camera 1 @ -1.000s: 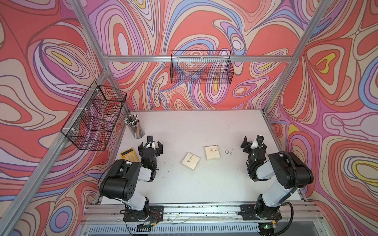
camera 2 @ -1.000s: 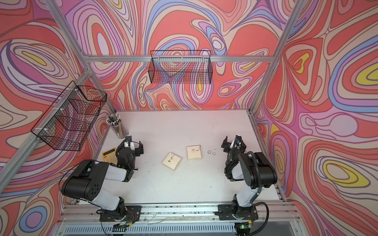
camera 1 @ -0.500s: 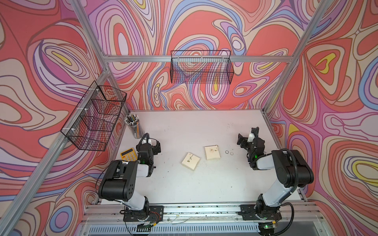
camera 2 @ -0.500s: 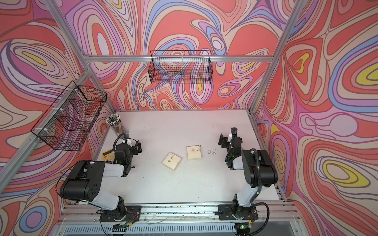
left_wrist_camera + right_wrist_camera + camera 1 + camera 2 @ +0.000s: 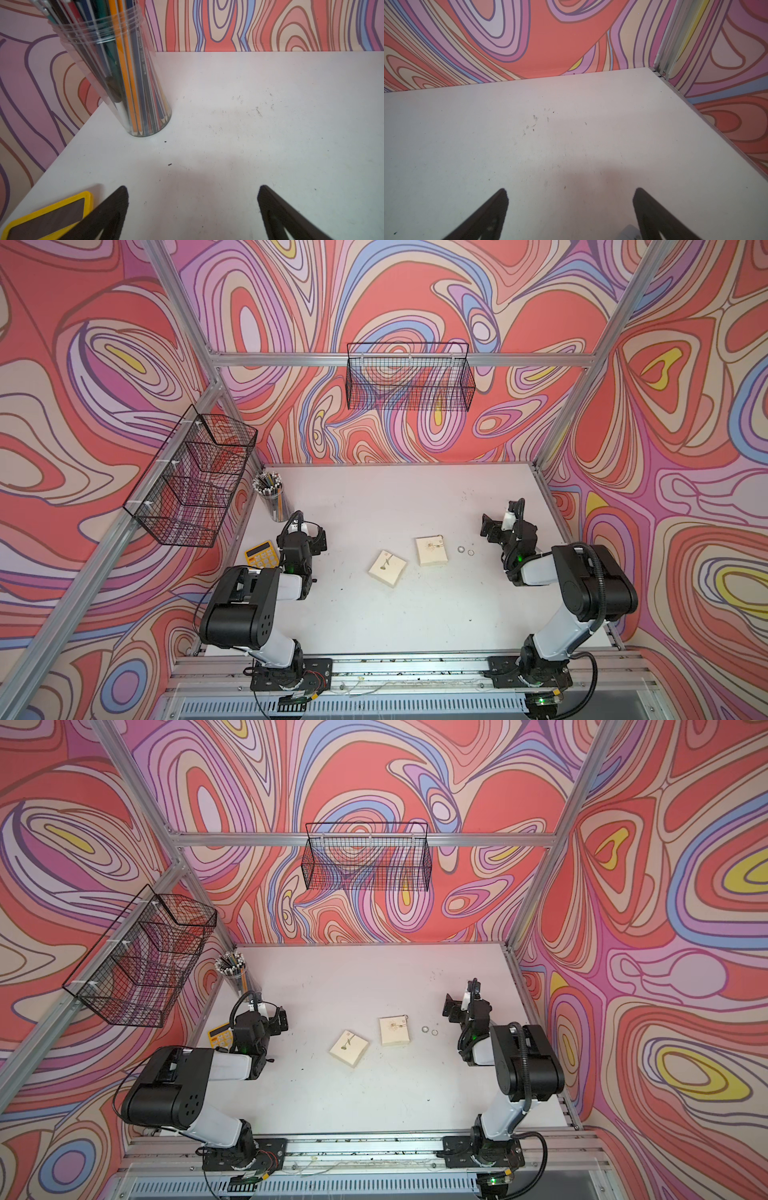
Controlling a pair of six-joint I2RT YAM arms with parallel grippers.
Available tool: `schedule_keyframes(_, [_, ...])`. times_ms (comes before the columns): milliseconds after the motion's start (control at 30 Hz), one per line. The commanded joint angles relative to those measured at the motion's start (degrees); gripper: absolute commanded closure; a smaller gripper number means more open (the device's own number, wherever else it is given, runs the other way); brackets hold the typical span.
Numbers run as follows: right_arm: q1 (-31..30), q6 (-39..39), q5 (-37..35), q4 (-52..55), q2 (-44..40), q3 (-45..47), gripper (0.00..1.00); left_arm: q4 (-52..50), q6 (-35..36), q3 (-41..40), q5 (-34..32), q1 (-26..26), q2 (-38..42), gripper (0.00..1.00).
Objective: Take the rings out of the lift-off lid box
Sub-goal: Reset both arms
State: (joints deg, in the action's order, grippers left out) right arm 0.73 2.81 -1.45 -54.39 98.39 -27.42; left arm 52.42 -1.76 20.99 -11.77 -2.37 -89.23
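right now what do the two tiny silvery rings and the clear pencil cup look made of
The two tiny silvery rings: probably metal; thin grey bands, too small to judge finish. The clear round pencil cup: likely glossy transparent plastic; pencils show through its wall, ridges near the rim.
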Motion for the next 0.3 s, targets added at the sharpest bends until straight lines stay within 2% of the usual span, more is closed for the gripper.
schedule_keyframes(0, [0.15, -1.22, 0.58, -0.19, 0.11, 0.41, 0.02, -0.35, -0.43, 0.23, 0.64, 0.04, 0.64, 0.00])
schedule_keyframes(267, [0.15, -1.23, 0.62, -0.19, 0.15, 0.43, 0.01, -0.87, -0.44, 0.53, 0.74, 0.09, 0.51, 0.00])
